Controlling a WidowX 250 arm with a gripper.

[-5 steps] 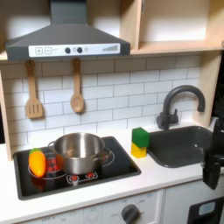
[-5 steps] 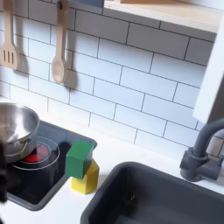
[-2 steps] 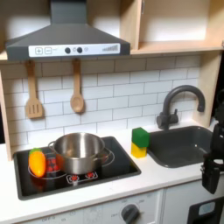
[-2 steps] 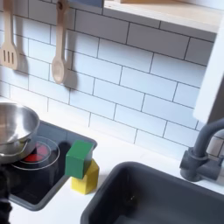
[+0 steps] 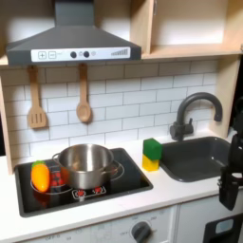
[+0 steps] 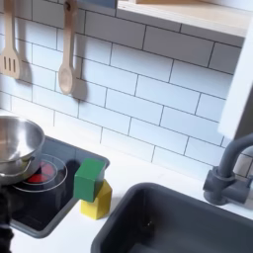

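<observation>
At the first exterior view's right edge my black arm and gripper [image 5: 231,182] hang in front of the counter, just right of the dark sink [image 5: 214,170]. The fingers are too dark and cropped to tell how they stand, and nothing shows in them. The nearest loose thing is a green block stacked on a yellow block [image 5: 152,153] [image 6: 93,187], which stands on the counter between the sink and the stove. On the black stove [image 5: 123,178] sits a steel pot [image 5: 85,163] [image 6: 14,144], and an orange and yellow toy vegetable [image 5: 40,176] lies to its left.
A dark curved faucet [image 5: 193,109] [image 6: 230,170] rises behind the sink [image 6: 126,206]. A wooden spatula [image 5: 36,100] [image 6: 9,44] and a wooden spoon [image 5: 84,96] [image 6: 66,55] hang on the tiled wall under the grey hood [image 5: 71,44]. A wooden shelf [image 5: 190,47] runs above the sink.
</observation>
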